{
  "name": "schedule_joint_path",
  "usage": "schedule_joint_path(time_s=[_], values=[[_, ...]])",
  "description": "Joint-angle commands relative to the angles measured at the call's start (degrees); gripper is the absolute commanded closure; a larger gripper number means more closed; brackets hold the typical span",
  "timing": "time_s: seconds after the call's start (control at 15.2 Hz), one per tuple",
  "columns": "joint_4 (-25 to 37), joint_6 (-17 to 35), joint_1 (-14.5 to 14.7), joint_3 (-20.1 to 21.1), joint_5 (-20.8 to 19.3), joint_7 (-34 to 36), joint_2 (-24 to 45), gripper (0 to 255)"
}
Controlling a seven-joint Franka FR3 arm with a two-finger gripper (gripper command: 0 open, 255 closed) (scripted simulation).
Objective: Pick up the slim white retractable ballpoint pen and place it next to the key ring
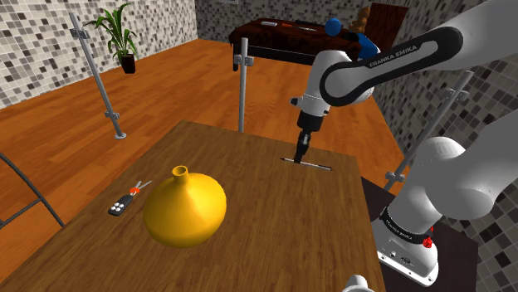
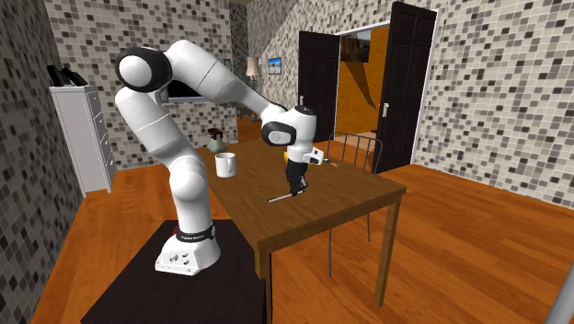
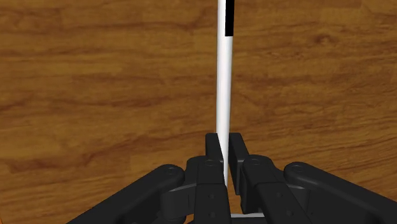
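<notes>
The pen [image 3: 222, 83], a slim white stick with a black tip at its far end, runs straight out from between the black fingers [image 3: 213, 149] in the wrist view. They are closed in tight on its near end and pinch it from both sides, with brown wood grain behind it.

In the shoulder view the pen [image 1: 314, 164] lies nearly level right of the frame's centre, close to the far edge of the wooden surface [image 1: 274, 240]. The fingers [image 1: 301, 152] point down onto its left end. A thin dark shadow sits directly under it, and I cannot tell whether it rests on the wood or is just off it.

The key ring [image 1: 129, 199], a black fob with an orange-red loop, lies toward the left of that frame, well apart from the pen. A bulbous yellow vase [image 1: 184, 209] stands just right of the key ring, between it and the pen.

In the second exterior view the arm bends over from the left and the fingers [image 2: 294, 187] hang at mid-frame above the surface [image 2: 359, 189], with the pen [image 2: 277, 198] poking out to their lower left. A white mug [image 2: 225, 165] stands on the surface to the left of the fingers. Black doors [image 2: 409, 83] stand open in the mosaic wall at the upper right.
</notes>
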Motion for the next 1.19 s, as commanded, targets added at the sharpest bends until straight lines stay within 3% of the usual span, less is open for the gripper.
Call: schedule_joint_path(time_s=[0.0,0.59,1.12], values=[[0.81,-1.86,-0.26,0.14,-0.5,0.63,-1.09,255],[5.09,-9.58,-0.92,0.78,-1.93,3.14,-4.81,255],[13.6,-4.9,5.09,7.3,3.34,11.0,6.2,255]])
